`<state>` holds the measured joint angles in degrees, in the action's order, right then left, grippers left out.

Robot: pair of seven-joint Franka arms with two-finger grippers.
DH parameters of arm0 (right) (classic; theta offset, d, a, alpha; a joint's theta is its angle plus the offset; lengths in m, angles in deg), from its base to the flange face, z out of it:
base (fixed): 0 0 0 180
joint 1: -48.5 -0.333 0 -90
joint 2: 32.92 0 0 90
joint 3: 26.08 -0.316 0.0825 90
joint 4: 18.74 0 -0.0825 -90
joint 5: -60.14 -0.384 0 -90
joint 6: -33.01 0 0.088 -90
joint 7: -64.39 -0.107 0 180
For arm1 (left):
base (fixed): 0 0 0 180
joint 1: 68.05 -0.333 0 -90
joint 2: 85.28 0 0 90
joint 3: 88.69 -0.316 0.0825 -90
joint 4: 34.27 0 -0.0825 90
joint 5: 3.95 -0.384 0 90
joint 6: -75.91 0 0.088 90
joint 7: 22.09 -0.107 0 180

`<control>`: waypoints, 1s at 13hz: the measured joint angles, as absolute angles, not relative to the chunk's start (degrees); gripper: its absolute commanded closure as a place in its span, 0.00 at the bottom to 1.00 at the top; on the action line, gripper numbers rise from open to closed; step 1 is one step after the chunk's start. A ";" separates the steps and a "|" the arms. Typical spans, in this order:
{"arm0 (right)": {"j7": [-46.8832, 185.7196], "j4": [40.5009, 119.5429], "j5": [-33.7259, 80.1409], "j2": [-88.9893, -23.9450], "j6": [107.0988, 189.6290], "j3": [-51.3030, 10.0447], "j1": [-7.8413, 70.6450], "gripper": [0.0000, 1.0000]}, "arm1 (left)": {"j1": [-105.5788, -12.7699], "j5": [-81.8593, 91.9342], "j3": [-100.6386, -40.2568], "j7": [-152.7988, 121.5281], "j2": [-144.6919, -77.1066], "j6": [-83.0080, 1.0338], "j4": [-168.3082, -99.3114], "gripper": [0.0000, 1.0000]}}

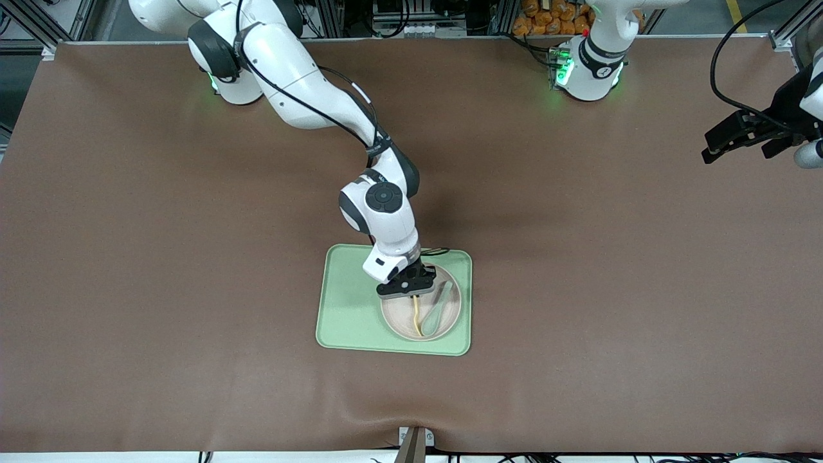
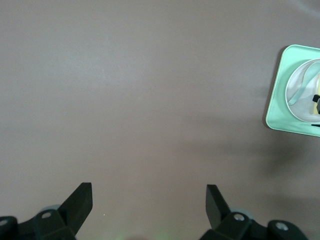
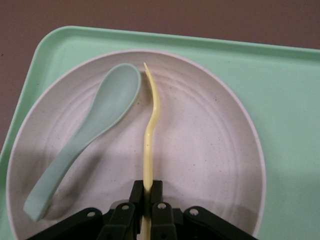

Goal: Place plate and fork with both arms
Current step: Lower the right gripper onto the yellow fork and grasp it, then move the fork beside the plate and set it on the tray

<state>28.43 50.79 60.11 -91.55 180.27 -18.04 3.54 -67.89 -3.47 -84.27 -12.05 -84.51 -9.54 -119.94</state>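
The pale speckled plate (image 1: 398,321) lies on the light green tray (image 1: 347,308), toward the tray's left-arm end. My right gripper (image 1: 415,294) is over the plate and shut on the handle of the pale yellow fork (image 1: 418,318). In the right wrist view the fork (image 3: 150,125) runs edge-on from my closed fingers (image 3: 139,192) over the plate (image 3: 210,150), its tines toward the plate's rim. A muted green spoon (image 1: 438,310) lies in the plate beside the fork. My left gripper (image 1: 739,136) is open and empty, held high over the table's left-arm end.
The tray (image 3: 280,70) sits on a brown table mat (image 1: 193,257). The left wrist view shows bare mat (image 2: 150,100) with the tray (image 2: 280,107) at its edge. The spoon (image 3: 90,140) lies close beside the fork.
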 measured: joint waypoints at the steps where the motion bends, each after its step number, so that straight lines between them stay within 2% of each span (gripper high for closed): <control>1: 28.26 50.76 60.10 -91.22 179.36 -17.87 3.59 1.00 | -67.89 -3.47 -84.28 -12.05 -84.51 -9.54 -119.94 0.00; 7: 27.64 50.70 60.00 -83.30 167.09 -17.25 6.24 1.00 | -67.90 -3.47 -84.45 -12.05 -84.43 -9.53 -119.93 0.00; 13: 27.64 55.84 59.96 -82.72 161.29 -17.27 9.93 1.00 | -67.93 -3.47 -84.58 -12.05 -84.35 -9.52 -120.02 0.00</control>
<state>27.64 55.84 59.96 -82.72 161.29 -17.27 9.93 -67.93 -3.47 -84.58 -12.05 -84.35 -9.52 -120.02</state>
